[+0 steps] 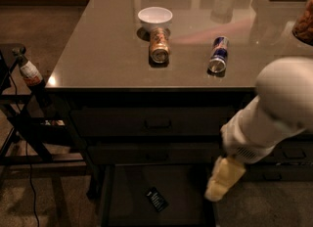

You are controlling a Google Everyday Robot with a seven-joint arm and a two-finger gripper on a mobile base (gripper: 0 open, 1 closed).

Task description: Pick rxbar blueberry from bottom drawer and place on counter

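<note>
Dim room, speckled brown floor (44, 206); counter (107, 50), glossy grey-brown, across the upper centre and right of the frame.
- Far left: small labelled bottle (30, 72) on a dark frame, apart from the counter.
- Upper centre, on counter: white bowl (155, 18); just below it, tan can (159, 47) on its side.
- Right of these: blue-silver can (218, 55), also on its side.
- Centre, under the counter top: closed drawers (156, 122) with recessed handles.
- Bottom centre: bottom drawer (127, 192), pulled open; rxbar blueberry (157, 199) flat on its floor, tilted, touching nothing else.
- Lower right: white arm (279, 103) slanting down; gripper (214, 194), pale yellow, over the drawer's right side, apart from the bar. Holding nothing visible; opening: cannot tell.
</note>
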